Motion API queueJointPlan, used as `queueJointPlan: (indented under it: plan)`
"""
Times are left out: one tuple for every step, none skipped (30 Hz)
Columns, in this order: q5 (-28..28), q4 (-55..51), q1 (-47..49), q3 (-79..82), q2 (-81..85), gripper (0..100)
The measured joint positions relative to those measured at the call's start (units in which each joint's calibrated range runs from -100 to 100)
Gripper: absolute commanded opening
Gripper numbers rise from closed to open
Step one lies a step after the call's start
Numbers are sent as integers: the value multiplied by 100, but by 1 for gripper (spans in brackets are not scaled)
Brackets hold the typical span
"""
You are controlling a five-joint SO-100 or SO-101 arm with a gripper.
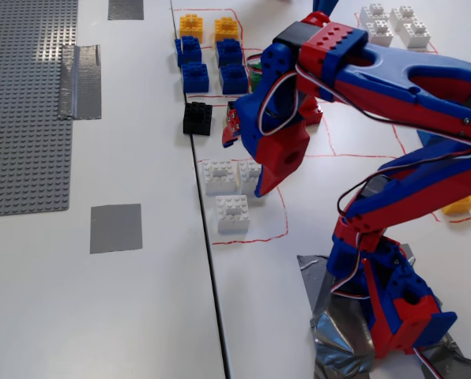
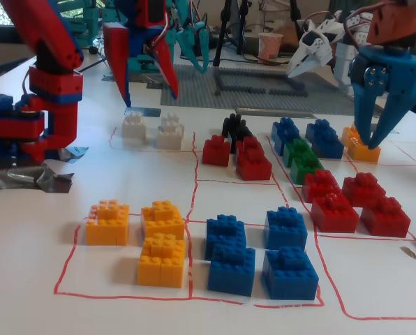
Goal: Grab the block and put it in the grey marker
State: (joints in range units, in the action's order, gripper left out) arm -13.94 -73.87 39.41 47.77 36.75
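Across the white bench [image 1: 141, 316], read from the left of the steep fixed view, a large grey studded baseplate [image 1: 26, 103] comes first, then the flat matte grey square tape patch, the grey marker [image 1: 115, 227], lying bare and well apart from the bricks. Right of it, past the dark seam, three small white studded plastic bricks sit inside a red-drawn box; the nearest and most isolated, the block [image 1: 232, 212], stands just below the other two white bricks [image 1: 220, 177]. Above these hangs the red-and-blue arm's gripper [image 1: 247, 162], its two fingers [image 1: 231, 130] spread wide and holding nothing; the low fixed view shows the same gripper [image 2: 144, 85] with red fingers [image 2: 116, 59] splayed over the white bricks [image 2: 169, 132] and clear of them. The step in hand looks like the descent onto a white brick. To do it well, the fingers should straddle one brick only, one finger on each of two opposite side walls, low enough to grip below the studs; the upper pair sit close together, so the lone front block seems the safer choice, since a finger dropped between neighbours could shove one aside. The block itself is squarish, glossy white with studs on top, upright and flat on the bench, matching the black brick [image 1: 197, 118] and blue bricks [image 1: 194, 76] further up in size.
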Motion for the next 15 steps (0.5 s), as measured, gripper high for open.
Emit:
queueJointPlan:
  plan:
    - [-49,0,66,91,0,32]
    - [-98,0,139,163,0,31]
    - [-156,0,190,173,0,31]
    - [-225,0,249,173,0,32]
    - [-298,0,285,173,0,33]
    - [-327,0,300,173,0,33]
    - [-347,0,307,173,0,33]
    - [-347,0,307,173,0,34]
    - [-347,0,366,173,0,34]
    - [-361,0,424,173,0,33]
    - [-361,0,490,173,0,34]
    - [-361,0,556,173,0,36]
    - [-366,0,600,173,0,38]
    - [-366,0,629,173,0,38]
    - [-449,0,659,173,0,38]
